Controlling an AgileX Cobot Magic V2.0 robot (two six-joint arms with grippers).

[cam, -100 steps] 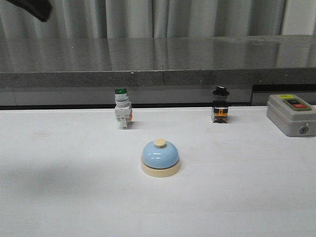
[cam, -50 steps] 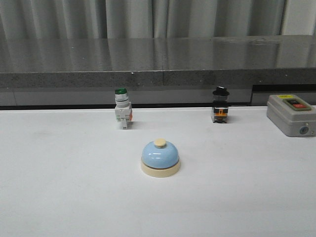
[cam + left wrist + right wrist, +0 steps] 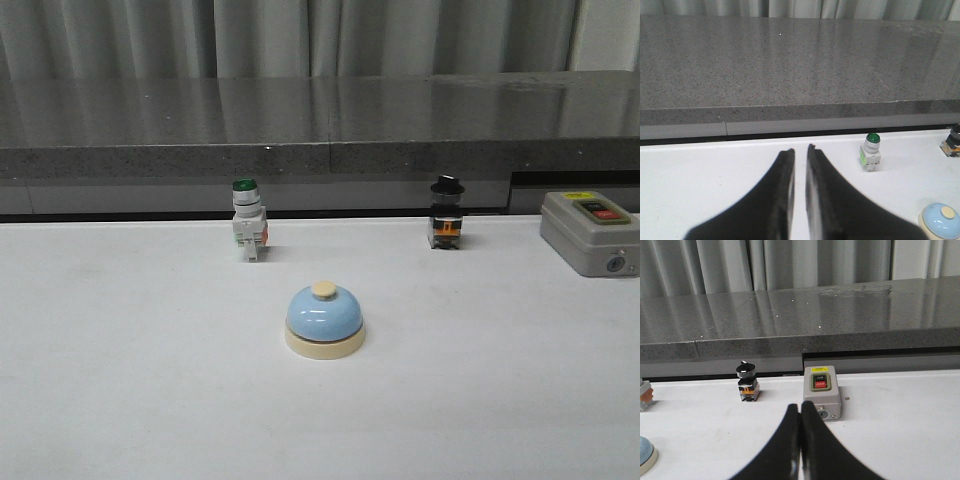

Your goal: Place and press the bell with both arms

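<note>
Light-blue bell (image 3: 325, 320) stands alone on a white table (image 3: 120, 400), both arms drawn back.

The bell sits upright at mid-table, cream button on top, nothing touching it. Behind it stand a green-capped switch (image 3: 247, 232) and a black-knobbed switch (image 3: 447, 213); a grey control box (image 3: 590, 233) sits at the right. The left gripper (image 3: 799, 192) shows a narrow slit between its fingers, holding nothing. The right gripper (image 3: 800, 442) has its fingers pressed together, empty. Placing looks done; the press appears to remain, calling for one arm to come over the button and push straight down.
</note>
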